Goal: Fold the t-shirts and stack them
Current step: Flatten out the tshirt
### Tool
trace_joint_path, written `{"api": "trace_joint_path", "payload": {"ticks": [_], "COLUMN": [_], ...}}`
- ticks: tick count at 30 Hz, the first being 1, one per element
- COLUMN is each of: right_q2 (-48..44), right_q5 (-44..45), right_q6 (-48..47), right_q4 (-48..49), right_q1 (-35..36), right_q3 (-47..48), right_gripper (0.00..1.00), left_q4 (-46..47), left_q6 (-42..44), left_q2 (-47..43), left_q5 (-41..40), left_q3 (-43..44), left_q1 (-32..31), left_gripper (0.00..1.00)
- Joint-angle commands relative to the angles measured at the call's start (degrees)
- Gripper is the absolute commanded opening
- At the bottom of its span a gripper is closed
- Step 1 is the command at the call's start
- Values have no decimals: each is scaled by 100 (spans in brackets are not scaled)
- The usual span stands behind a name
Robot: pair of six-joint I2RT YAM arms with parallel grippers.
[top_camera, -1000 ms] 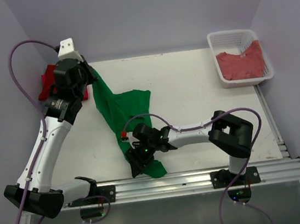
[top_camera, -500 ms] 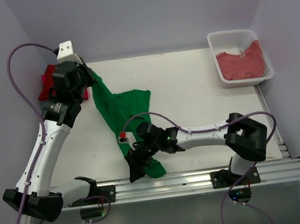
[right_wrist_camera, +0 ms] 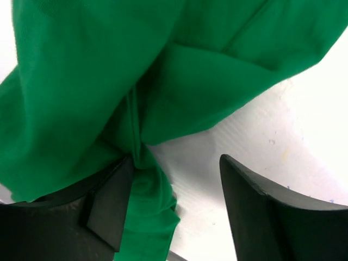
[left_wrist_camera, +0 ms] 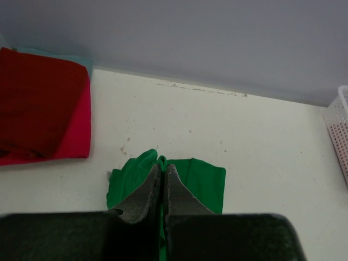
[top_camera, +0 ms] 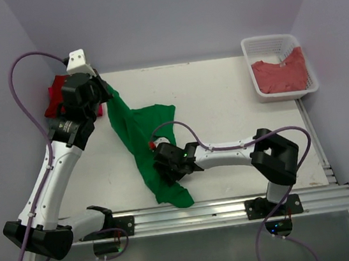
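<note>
- Two grippers are at one bright green t-shirt (top_camera: 137,132). The left gripper (left_wrist_camera: 163,169) has its fingers pressed together on a pinch of the cloth at the very tips.
- From those tips the shirt trails in a long, rumpled band across the table (top_camera: 222,98) to the right gripper (right_wrist_camera: 175,163).
- The right gripper's fingers are spread. Green cloth bunches against one finger (right_wrist_camera: 109,204) and reaches partway into the gap, while the other finger (right_wrist_camera: 255,209) stands over bare table, clear of the fabric.
- Beyond the left fingertips and off to their left lies a folded stack of red and pink t-shirts (left_wrist_camera: 38,103), apart from the green one.
- Well off to the right of both grippers, a salmon-red t-shirt (top_camera: 281,74) lies inside a white lattice basket (top_camera: 248,56).
</note>
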Motion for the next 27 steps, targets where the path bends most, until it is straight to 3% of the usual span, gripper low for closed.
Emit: {"api": "trace_joint_path", "payload": {"ticks": [1, 6, 9, 10, 11, 16, 23, 27], "right_q2": [-75, -215, -330, -382, -400, -567, -778, -1076], "right_q5": [103, 68, -107, -143, -213, -442, 312, 1804], "right_q6": [238, 308, 343, 361, 378, 510, 501, 668], "right_q4": [-6, 100, 152, 170, 205, 284, -346, -1225], "right_q1": [30, 38, 38, 38, 38, 38, 47, 47], "right_q3": [-122, -280, -421, -482, -509, -702, -475, -88], "right_gripper": [67, 52, 33, 19, 14, 0, 0, 0], "left_q4": [84, 93, 110, 119, 119, 119, 137, 128], "left_q6": [1, 1, -17, -17, -17, -8, -26, -26], "left_q2": [-101, -66, -49, -49, -40, -22, 13, -5], "left_q5": [-98, -72, -37, -28, -19, -45, 16, 16], "left_q3": [8, -10, -19, -27, -36, -45, -54, -54], "left_q1": [-7, -7, -7, -7, -7, -7, -7, -7], "left_gripper": [0, 0, 0, 0, 0, 0, 0, 0]}}
